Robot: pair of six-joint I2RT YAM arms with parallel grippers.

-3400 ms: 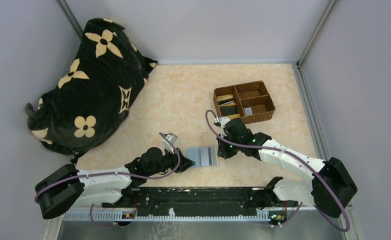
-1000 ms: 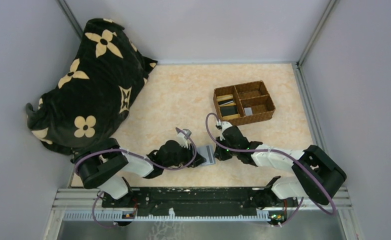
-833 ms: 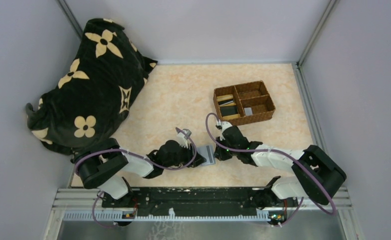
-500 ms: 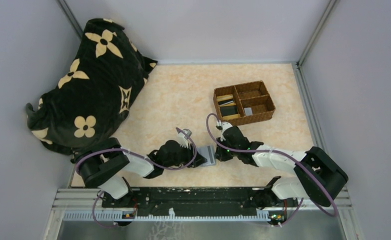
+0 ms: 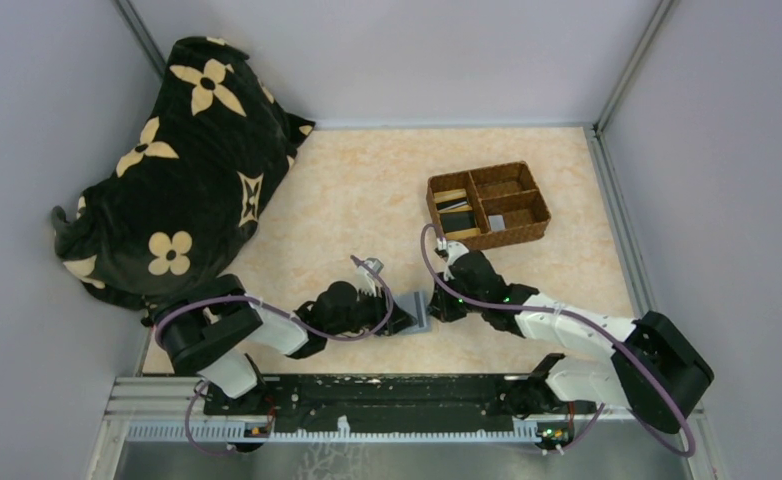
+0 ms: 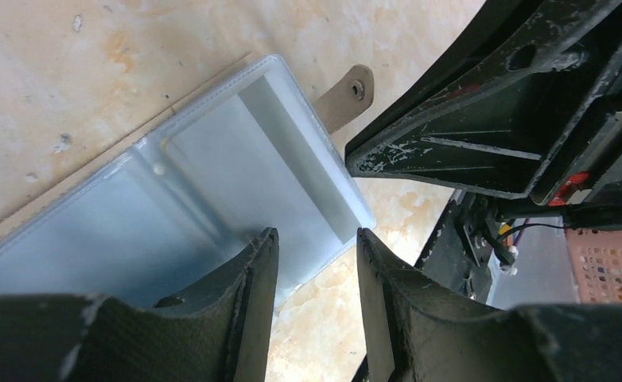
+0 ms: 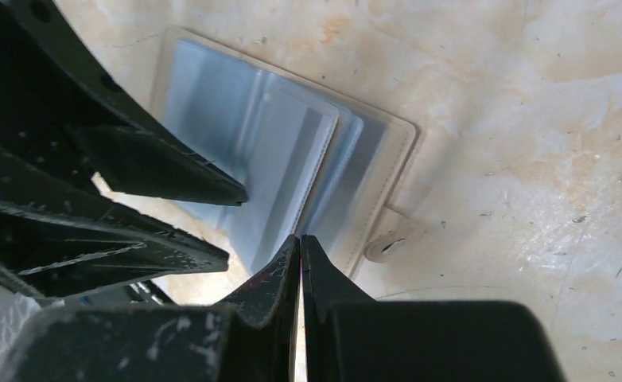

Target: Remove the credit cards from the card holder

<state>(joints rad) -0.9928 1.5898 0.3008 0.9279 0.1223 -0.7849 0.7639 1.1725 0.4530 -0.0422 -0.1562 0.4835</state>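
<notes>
Overhead, the left hand [image 5: 405,322] and right hand [image 5: 436,310] hide most of the pale blue-grey folding card holder [image 5: 420,307]. Contents of the brown woven tray [image 5: 502,238]: too small to identify.

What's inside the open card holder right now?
Inside the card holder, only fanned pale blue-grey sleeves show; no card is plainly visible. The right gripper covers their near edge, so a card there cannot be ruled out.

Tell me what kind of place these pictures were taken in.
Most likely a robot test booth in a lab. Plain grey walls box in a table; the left arm and right arm are mounted on a rail at its edge; the bag, tray and card holder look like staged props.
</notes>
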